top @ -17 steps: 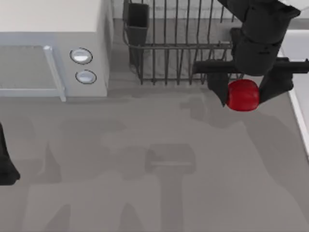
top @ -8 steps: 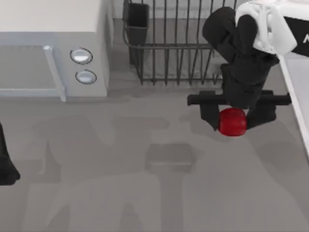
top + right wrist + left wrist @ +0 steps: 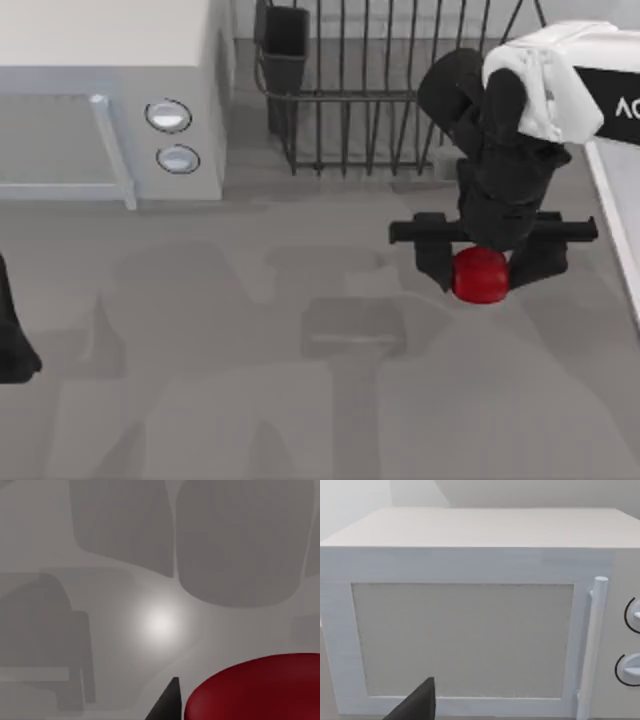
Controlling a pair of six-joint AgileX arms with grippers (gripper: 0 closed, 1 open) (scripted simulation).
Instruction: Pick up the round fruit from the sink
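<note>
I am clamping my right gripper (image 3: pixel 482 268) on the round fruit (image 3: pixel 480 275), carrying it above the counter (image 3: pixel 300 400) near its right edge, clear of the sink (image 3: pixel 612 215).

sink (image 3: pixel 612 215): cut off at right edge, only rim strip visible
round fruit (image 3: pixel 480 275): top hidden under right gripper (image 3: pixel 481 268)
left arm (image 3: pixel 12 345): mostly off-frame

Smooth red ball-shaped fruit (image 3: pixel 480 275), skin with a dull sheen. Matt black plastic-looking right gripper (image 3: pixel 484 268). Flat grey table top (image 3: pixel 250 400), matt, one soft glare spot. Dark thin-wire dish rack (image 3: pixel 370 90), metal-looking. White box microwave (image 3: pixel 470 605), matt casing, shiny silver knobs (image 3: pixel 168 116).
</note>
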